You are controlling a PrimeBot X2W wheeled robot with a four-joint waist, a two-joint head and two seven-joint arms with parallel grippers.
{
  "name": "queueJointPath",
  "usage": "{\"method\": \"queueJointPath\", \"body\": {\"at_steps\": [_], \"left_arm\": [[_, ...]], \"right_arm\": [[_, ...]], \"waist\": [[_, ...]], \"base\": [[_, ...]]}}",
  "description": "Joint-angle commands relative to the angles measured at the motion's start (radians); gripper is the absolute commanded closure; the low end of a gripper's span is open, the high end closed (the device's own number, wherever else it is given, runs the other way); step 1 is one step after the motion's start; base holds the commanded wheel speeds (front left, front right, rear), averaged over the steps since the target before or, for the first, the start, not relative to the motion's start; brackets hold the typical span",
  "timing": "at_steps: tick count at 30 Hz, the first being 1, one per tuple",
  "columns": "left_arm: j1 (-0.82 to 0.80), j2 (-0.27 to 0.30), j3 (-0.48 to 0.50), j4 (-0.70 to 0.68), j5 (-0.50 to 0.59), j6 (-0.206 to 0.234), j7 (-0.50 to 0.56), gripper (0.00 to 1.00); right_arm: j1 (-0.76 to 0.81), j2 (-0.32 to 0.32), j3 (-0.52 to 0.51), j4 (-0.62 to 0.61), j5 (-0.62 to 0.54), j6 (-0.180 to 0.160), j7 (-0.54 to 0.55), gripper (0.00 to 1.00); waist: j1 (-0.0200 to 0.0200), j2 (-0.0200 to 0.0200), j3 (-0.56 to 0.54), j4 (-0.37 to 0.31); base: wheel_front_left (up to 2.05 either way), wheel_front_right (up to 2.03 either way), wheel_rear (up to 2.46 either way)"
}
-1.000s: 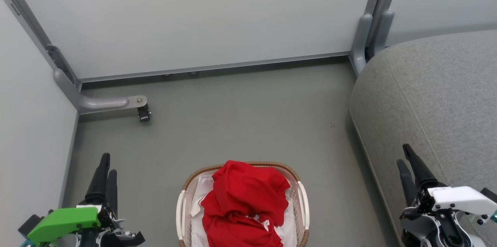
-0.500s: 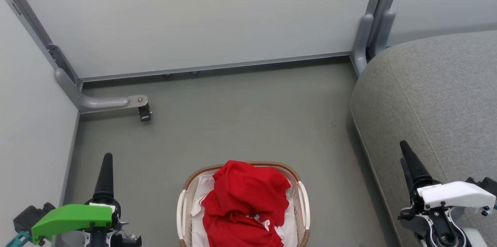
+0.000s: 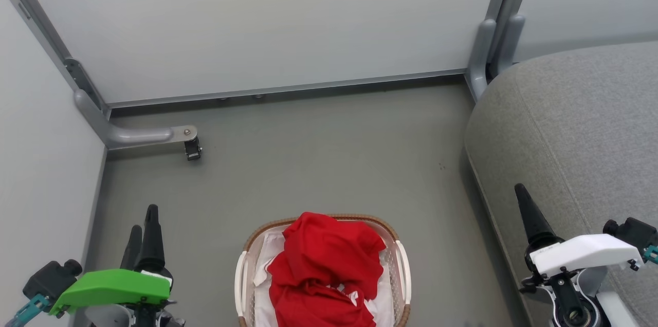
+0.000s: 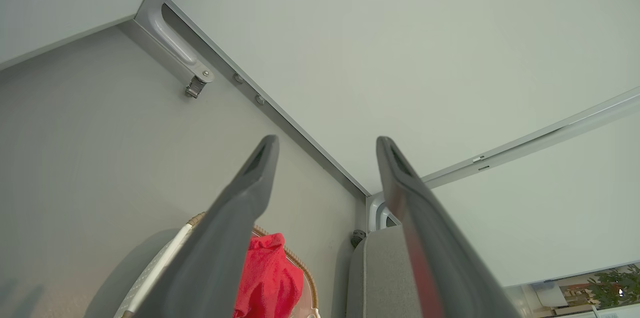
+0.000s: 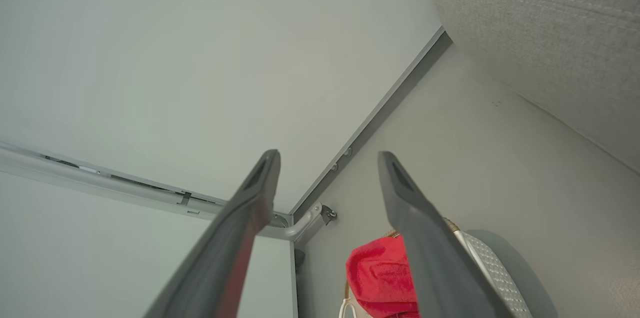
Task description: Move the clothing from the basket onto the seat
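The red clothing [image 3: 321, 270] lies heaped in the basket [image 3: 402, 278] at the bottom middle of the head view, over its white liner. The grey seat [image 3: 581, 131] fills the right side. My left gripper [image 3: 142, 224] hovers at the lower left, well left of the basket, open and empty. My right gripper [image 3: 522, 196] hangs over the seat's front edge at the lower right, open and empty. In the left wrist view the clothing [image 4: 267, 278] and the seat [image 4: 375, 278] show between my spread fingers [image 4: 250, 193]. The right wrist view shows the clothing [image 5: 380, 278] below my fingers [image 5: 400, 193].
Pale partition walls [image 3: 257, 23] close the space at the back and left. A grey metal foot with a black caster [image 3: 192, 150] juts onto the grey floor [image 3: 329, 162] at the left. A grey post [image 3: 483, 54] stands by the seat's far corner.
Both grippers have opened wider and turned on their wrists, the left drifting slightly right, the right slightly left. The clothing and basket have not moved.
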Motion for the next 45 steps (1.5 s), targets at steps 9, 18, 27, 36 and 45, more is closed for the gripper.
{"method": "queueJointPath", "body": {"at_steps": [9, 18, 27, 36, 45], "left_arm": [[0.008, 0.029, -0.039, -0.007, 0.175, 0.022, -0.040, 0.00], [0.013, 0.045, -0.068, -0.007, 0.295, 0.043, -0.070, 0.00], [0.030, 0.044, -0.075, -0.016, 0.398, 0.066, -0.097, 0.00], [0.036, 0.048, -0.091, -0.008, 0.501, 0.076, -0.122, 0.00], [0.038, 0.052, -0.114, 0.001, 0.600, 0.082, -0.144, 0.00]], "right_arm": [[-0.033, -0.025, 0.038, -0.014, -0.159, 0.000, -0.042, 0.00], [-0.037, -0.033, 0.060, -0.008, -0.305, 0.000, -0.072, 0.00], [-0.044, -0.033, 0.073, 0.013, -0.424, 0.000, -0.099, 0.00], [-0.044, -0.035, 0.083, 0.027, -0.527, 0.000, -0.123, 0.00], [-0.047, -0.041, 0.102, 0.049, -0.623, 0.000, -0.147, 0.00]], "waist": [[0.0000, 0.0000, 0.000, 0.001], [0.0000, 0.0000, -0.001, 0.000], [0.0000, 0.0000, -0.001, -0.001], [0.0000, 0.0000, -0.002, -0.003], [0.0000, 0.0000, -0.002, -0.004]], "base": [[0.00, 0.00, 0.00], [0.00, 0.00, 0.00], [0.00, 0.00, 0.00], [0.00, 0.00, 0.00], [0.00, 0.00, 0.00]]}}
